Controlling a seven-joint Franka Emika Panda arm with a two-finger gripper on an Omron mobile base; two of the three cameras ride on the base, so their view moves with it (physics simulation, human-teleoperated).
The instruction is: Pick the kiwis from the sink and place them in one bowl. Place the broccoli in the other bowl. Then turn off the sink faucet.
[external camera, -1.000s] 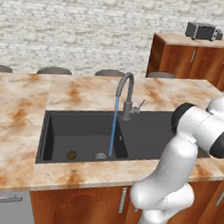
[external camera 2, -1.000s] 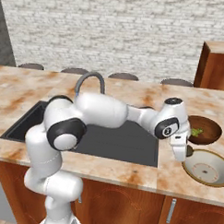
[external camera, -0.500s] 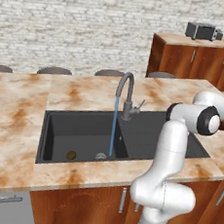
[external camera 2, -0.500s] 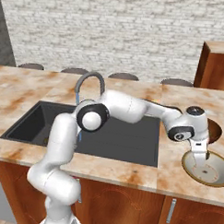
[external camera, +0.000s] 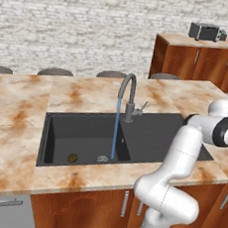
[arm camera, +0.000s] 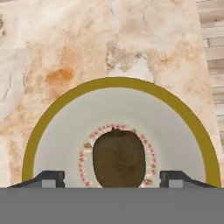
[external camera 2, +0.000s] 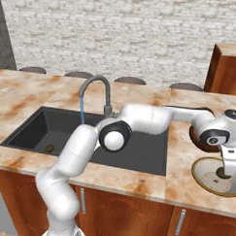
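No text, label, brand, number or sign can be read anywhere in these views.

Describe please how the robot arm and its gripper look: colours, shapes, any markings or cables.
The arm is glossy white, made of rounded tube-like segments with bulging elbows. Its joints carry round pale caps ringed in black, like the one at. The gripper is pale grey-white and narrow; in the hand view its fingertips are small, dark and flat-topped. No cables or markings are visible.
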